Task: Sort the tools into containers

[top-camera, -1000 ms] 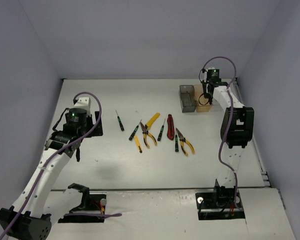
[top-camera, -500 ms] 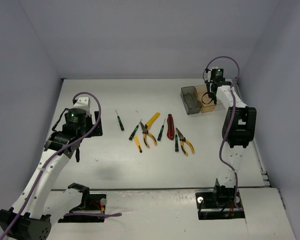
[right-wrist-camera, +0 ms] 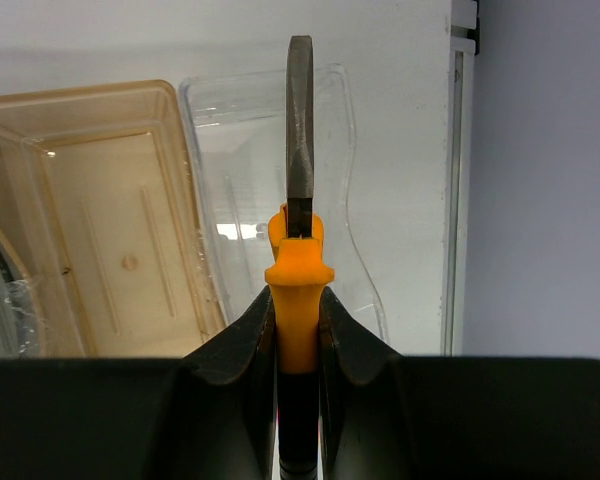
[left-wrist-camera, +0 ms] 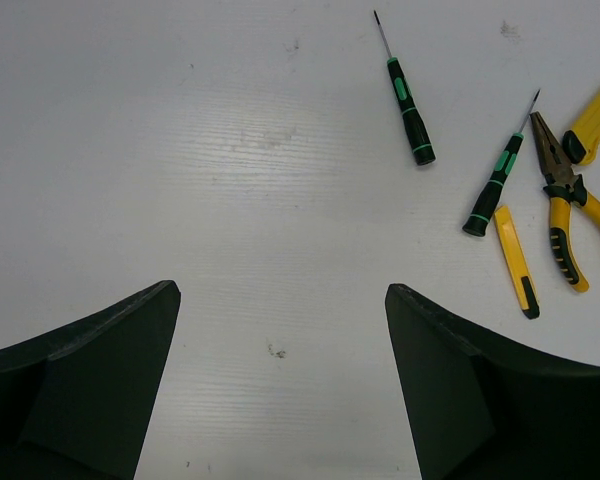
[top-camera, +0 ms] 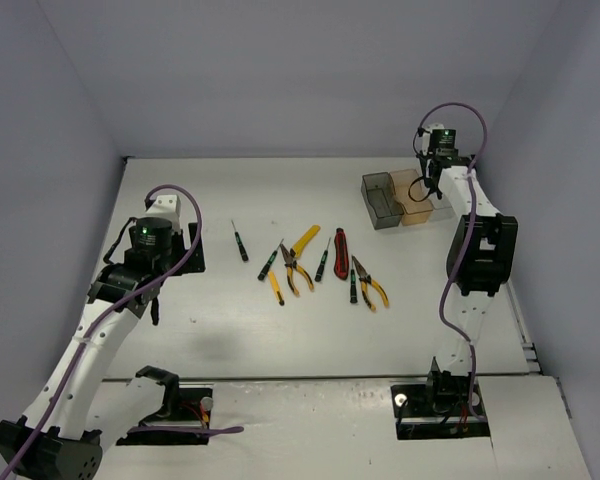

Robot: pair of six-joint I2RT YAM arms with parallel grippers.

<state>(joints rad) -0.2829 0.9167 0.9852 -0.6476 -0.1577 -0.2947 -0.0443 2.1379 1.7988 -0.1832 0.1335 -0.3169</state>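
Clamping orange-handled pliers (right-wrist-camera: 298, 265), my right gripper (right-wrist-camera: 296, 305) holds them nose-out above the clear bin (right-wrist-camera: 242, 160); my left gripper (left-wrist-camera: 282, 290) gapes wide, empty.

Bright, even, diffuse overhead light; all three views sharp. Faint soft shadows on the surface (top-camera: 220, 345), small glare spot on the clear bin (right-wrist-camera: 242, 160).

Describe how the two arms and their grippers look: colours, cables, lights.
Both the left arm and the right arm have white links with black joints and black bases. A purple cable loops along each, and a small green light glows near each wrist. The left gripper and right gripper have matte black, wedge-shaped fingers.
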